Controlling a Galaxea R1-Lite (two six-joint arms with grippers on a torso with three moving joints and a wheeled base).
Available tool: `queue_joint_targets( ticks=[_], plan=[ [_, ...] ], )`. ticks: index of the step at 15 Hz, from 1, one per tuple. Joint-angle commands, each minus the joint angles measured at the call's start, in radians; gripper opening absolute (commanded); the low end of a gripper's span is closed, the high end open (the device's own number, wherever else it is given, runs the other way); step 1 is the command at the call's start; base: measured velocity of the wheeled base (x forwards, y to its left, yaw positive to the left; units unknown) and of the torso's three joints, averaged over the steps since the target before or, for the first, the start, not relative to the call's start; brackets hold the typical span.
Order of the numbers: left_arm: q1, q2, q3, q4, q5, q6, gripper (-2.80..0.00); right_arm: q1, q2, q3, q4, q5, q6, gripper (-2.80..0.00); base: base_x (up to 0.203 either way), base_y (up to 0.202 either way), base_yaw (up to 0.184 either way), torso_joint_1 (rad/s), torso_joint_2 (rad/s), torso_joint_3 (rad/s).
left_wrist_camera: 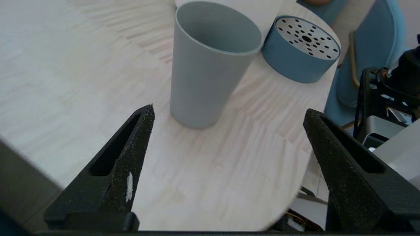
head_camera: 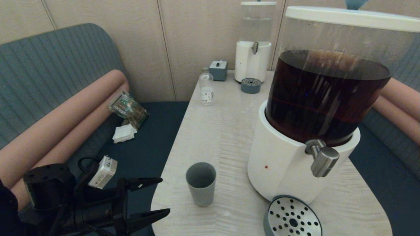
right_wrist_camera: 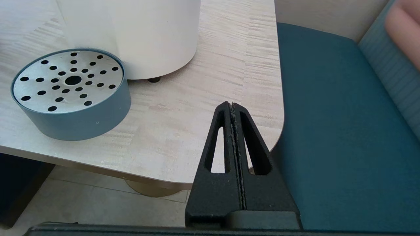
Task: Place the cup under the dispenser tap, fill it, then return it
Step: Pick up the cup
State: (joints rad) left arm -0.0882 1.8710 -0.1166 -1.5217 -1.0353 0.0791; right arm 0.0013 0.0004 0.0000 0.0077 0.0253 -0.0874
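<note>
The grey cup (head_camera: pixel 201 183) (left_wrist_camera: pixel 208 62) stands upright and empty on the pale table, left of the big white-based dispenser (head_camera: pixel 282 164) holding dark brown liquid. Its steel tap (head_camera: pixel 323 159) juts out over the round perforated drip tray (head_camera: pixel 292 217) (left_wrist_camera: pixel 301 49) (right_wrist_camera: pixel 70 93). My left gripper (head_camera: pixel 157 196) (left_wrist_camera: pixel 228 111) is open at the table's near-left edge, a short way short of the cup, with nothing between its fingers. My right gripper (right_wrist_camera: pixel 233 105) is shut and empty near the table's near-right corner, out of the head view.
A small clear bottle (head_camera: pixel 206 87), a small grey box (head_camera: pixel 218 69) and a second white dispenser with clear liquid (head_camera: pixel 253 49) with its own drip tray (head_camera: pixel 251 86) stand at the far end. Teal bench seats flank the table (head_camera: pixel 223 137); a snack packet (head_camera: pixel 128 108) lies on the left seat.
</note>
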Motion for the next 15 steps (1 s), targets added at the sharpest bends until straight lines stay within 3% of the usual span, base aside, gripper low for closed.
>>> queue_joint_targets(
  ticks=[1, 7, 15],
  plan=[
    [-0.014, 0.051, -0.041, -0.008, -0.007, 0.001, 0.0, 0.0, -0.005, 0.009, 0.0, 0.001, 0.0, -2.8, 0.0, 0.0, 0.0, 0.0, 0.0, 0.0],
    [-0.099, 0.174, -0.176, -0.008, 0.003, 0.001, 0.0, 0.0, -0.005, 0.009, 0.0, 0.0, 0.0, -2.8, 0.0, 0.0, 0.0, 0.0, 0.0, 0.0],
    [-0.163, 0.232, -0.241, -0.008, 0.026, -0.009, 0.0, 0.0, -0.005, 0.009, 0.0, 0.0, -0.002, -2.8, 0.0, 0.0, 0.0, 0.0, 0.0, 0.0]
  ],
)
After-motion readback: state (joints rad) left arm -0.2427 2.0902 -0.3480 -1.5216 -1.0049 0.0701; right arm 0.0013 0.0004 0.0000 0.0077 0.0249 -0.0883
